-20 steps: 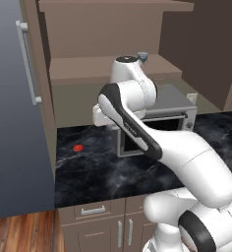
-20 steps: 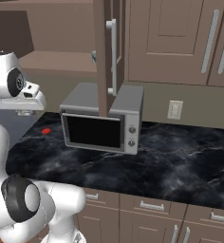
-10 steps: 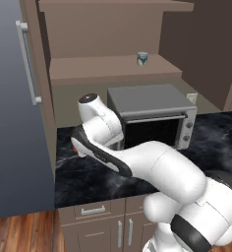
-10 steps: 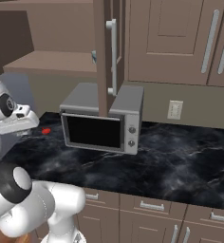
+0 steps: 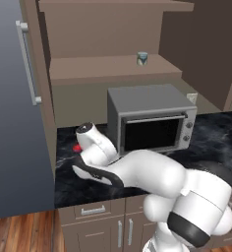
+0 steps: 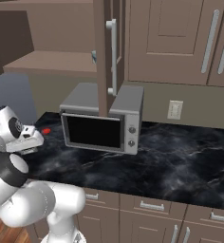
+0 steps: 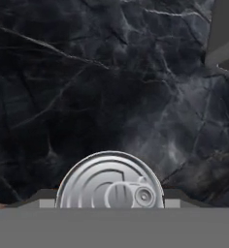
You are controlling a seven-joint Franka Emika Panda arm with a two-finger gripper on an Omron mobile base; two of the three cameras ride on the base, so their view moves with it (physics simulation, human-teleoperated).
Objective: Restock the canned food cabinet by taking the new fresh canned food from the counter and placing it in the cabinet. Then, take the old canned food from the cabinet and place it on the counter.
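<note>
The old canned food [image 7: 110, 180], a flat silver tin with a ringed lid, sits between my dark fingertips [image 7: 44, 196] in the hand view. My gripper [image 7: 110, 197] is shut on it, low over the black marble counter [image 7: 87, 87]. In the base views my hand [image 5: 91, 165] [image 6: 27, 138] hangs over the counter's left end [image 5: 64, 182], left of the microwave. The new fresh canned food [image 5: 142, 58] stands upright on the cabinet shelf [image 5: 98, 66]. In the right base view that can [image 6: 93, 57] peeks out behind the open door.
A grey microwave [image 5: 152, 120] [image 6: 104, 123] stands on the counter to the right of my hand. A small red thing [image 5: 77, 147] [image 6: 46, 131] lies near the back wall. A tall grey fridge [image 5: 14, 108] bounds the left. The open cabinet door [image 6: 107, 52] hangs above the microwave.
My arm has swung down from shelf height to the left end of the counter, carrying the flat tin. The upright can stays on the shelf.
</note>
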